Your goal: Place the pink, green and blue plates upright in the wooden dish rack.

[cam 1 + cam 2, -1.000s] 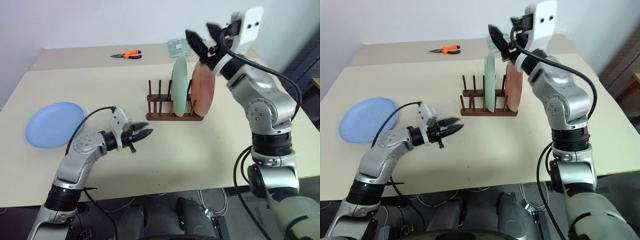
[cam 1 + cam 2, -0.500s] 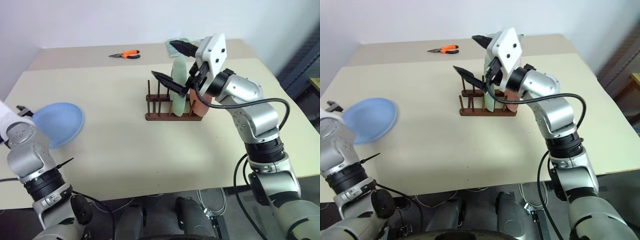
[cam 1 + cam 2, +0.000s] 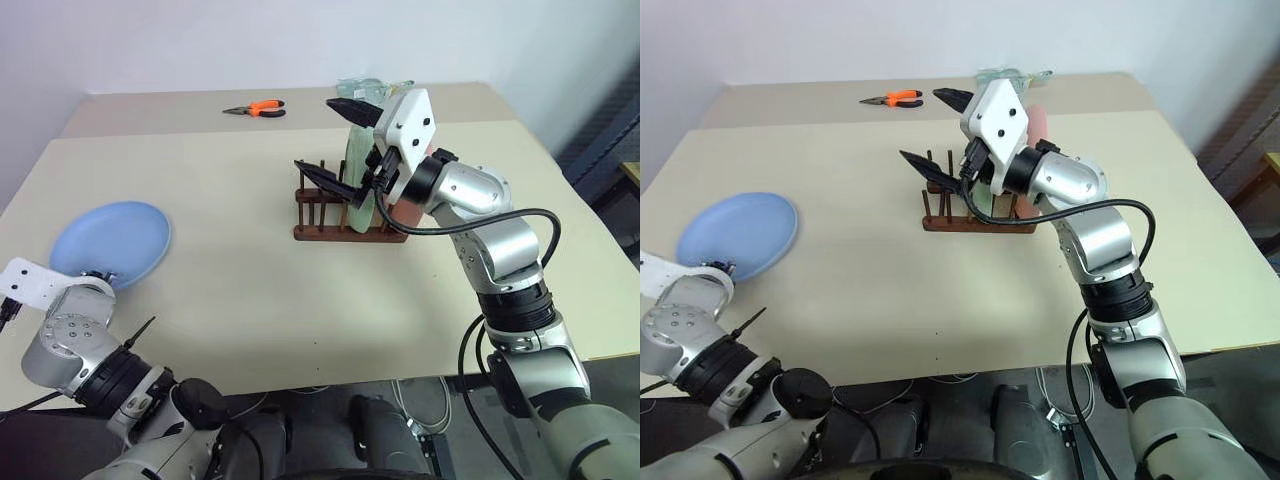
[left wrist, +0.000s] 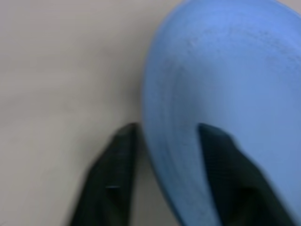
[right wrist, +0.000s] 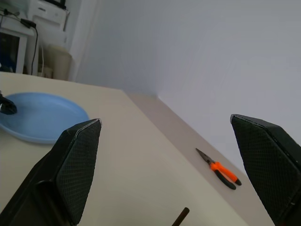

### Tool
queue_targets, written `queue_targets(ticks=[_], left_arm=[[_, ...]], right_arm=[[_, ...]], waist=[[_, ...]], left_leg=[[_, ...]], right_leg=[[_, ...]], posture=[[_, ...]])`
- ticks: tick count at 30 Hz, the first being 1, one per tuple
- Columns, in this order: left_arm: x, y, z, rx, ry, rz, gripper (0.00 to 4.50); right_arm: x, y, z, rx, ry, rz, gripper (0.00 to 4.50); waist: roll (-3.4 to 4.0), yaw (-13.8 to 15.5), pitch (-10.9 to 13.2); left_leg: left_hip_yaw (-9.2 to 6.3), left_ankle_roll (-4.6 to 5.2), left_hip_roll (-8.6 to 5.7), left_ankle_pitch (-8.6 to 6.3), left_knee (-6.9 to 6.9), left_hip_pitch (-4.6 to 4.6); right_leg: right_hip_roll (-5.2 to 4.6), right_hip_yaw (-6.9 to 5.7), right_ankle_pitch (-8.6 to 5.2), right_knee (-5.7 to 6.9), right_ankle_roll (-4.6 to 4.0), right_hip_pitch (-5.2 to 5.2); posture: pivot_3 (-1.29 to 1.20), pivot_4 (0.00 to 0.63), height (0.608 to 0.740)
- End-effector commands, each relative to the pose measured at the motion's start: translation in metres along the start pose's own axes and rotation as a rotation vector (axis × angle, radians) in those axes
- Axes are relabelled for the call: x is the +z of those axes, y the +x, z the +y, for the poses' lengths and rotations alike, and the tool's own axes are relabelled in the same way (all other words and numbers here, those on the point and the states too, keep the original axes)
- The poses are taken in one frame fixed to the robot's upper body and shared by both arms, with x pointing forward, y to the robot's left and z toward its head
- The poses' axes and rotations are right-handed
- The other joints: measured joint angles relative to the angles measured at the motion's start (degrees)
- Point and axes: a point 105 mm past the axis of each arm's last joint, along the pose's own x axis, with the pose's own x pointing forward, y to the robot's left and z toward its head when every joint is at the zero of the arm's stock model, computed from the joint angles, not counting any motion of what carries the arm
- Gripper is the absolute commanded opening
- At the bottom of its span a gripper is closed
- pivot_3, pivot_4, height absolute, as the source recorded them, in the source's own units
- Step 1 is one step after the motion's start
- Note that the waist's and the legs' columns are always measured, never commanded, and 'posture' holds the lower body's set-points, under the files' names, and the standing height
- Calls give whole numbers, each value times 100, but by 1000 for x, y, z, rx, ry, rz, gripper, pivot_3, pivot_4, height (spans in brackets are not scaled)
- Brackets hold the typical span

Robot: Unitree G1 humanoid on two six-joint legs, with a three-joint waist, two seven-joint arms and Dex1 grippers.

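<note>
Pink plate (image 3: 408,205) and green plate (image 3: 357,170) stand in the wooden dish rack (image 3: 345,212) mid-table. Blue plate (image 3: 110,243) lies flat near the table's left edge — left gripper (image 4: 160,146) fingers straddle its rim, grip not yet confirmed. Right gripper (image 3: 335,140) spread wide, empty, over the rack. Next: clamp, lift, carry.

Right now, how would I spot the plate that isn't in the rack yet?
Start at the big beige table and find the small dark brown wooden peg rack near its middle, where a mint green plate and a pink plate stand on edge. Then look to the table's left edge: the round light blue plastic plate lies there, the only one lying down.
</note>
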Motion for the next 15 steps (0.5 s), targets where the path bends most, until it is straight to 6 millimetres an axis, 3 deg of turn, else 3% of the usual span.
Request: queue_targets(ticks=[1,5,8,10,15], left_arm=[[23,-15,-57,-277,73,-122,170],[41,-69,-134,-680,225,-338,26],[44,-97,-163,-838,247,-403,26],[41,-127,-192,-973,347,-450,26],[28,-158,-216,-1134,406,-435,26]], right_arm=[[6,-3,-6,-31,-56,-11,4500],[-2,-1,3,14,-199,46,4500],[0,5,12,50,-309,34,4500],[2,15,26,121,-445,32,4500],[-1,27,29,152,-636,50,4500]], waist=[[-14,13,6],[-17,18,6],[-16,-22,7],[-15,-59,7],[-14,-73,8]], left_leg=[[0,0,0,0,2,-2],[0,-6,-3,3,4,-8],[4,-6,-3,2,0,-7],[9,-6,0,2,-6,-1],[12,-11,5,6,-10,-3]], right_leg=[[0,0,0,0,0,0],[-2,0,1,-5,-4,0],[-4,3,2,-9,-3,-1],[-2,6,2,-6,-3,-5],[2,9,2,-2,-3,-13]], posture=[[0,150,740],[0,150,740],[0,150,740],[0,150,740],[0,150,740]])
